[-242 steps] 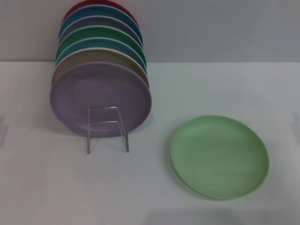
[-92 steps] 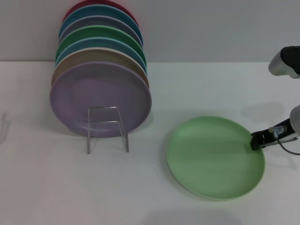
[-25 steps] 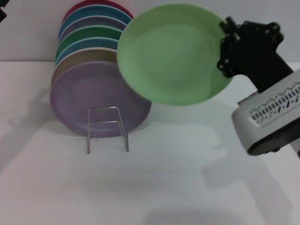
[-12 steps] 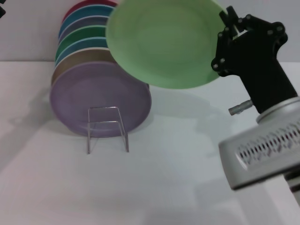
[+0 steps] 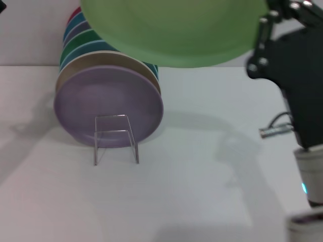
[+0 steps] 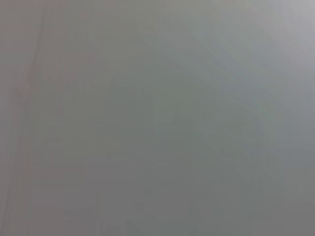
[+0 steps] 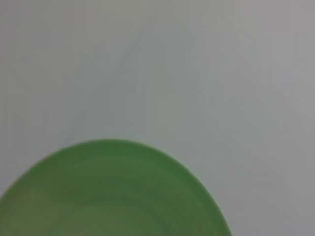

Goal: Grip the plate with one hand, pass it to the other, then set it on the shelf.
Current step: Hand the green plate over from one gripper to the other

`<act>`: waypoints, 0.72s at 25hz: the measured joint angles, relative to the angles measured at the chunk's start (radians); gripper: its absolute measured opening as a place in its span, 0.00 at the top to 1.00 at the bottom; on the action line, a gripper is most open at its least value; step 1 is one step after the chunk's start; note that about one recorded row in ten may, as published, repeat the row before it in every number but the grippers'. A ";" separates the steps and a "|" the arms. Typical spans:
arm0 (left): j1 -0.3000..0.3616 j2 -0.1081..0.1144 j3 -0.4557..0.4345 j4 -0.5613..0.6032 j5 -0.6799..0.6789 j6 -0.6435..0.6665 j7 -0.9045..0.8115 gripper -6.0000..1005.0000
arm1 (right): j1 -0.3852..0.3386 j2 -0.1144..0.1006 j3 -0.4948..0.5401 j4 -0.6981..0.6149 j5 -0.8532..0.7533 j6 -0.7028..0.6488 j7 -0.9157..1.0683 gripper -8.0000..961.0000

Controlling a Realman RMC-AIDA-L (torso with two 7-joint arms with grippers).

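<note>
The light mint-green plate is in the air at the top of the head view, above the row of plates, and is partly cut off by the top edge. My right gripper is shut on the plate's right rim, with its black wrist below it. The plate also fills the lower part of the right wrist view. The silver wire shelf stands on the white table at the left. Only a small black bit of my left arm shows in the top left corner. The left wrist view shows only plain grey.
Several plates stand on edge in the shelf, a lavender plate at the front, then tan, blue, dark green and others behind. The white table stretches to the right and front. A grey wall is behind.
My right gripper has lifted the mint-green plate higher and to the left, closer to the camera. It now covers the top of the plate row. The arm has swung up at the right.
</note>
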 joint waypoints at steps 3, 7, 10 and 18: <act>0.008 0.000 -0.013 0.000 0.000 0.011 0.016 0.32 | -0.004 -0.003 -0.010 -0.092 -0.010 -0.142 0.161 0.96; 0.014 0.000 -0.022 0.000 0.000 0.017 0.023 0.32 | -0.001 -0.009 -0.008 -0.269 -0.011 -0.357 0.400 0.96; 0.017 0.001 -0.024 0.004 0.000 0.024 0.024 0.32 | 0.006 -0.004 0.014 -0.428 0.002 -0.507 0.575 0.96; -0.015 0.051 0.072 -0.006 0.001 0.020 0.017 0.33 | 0.034 0.039 0.087 -0.696 0.046 -0.560 0.768 0.95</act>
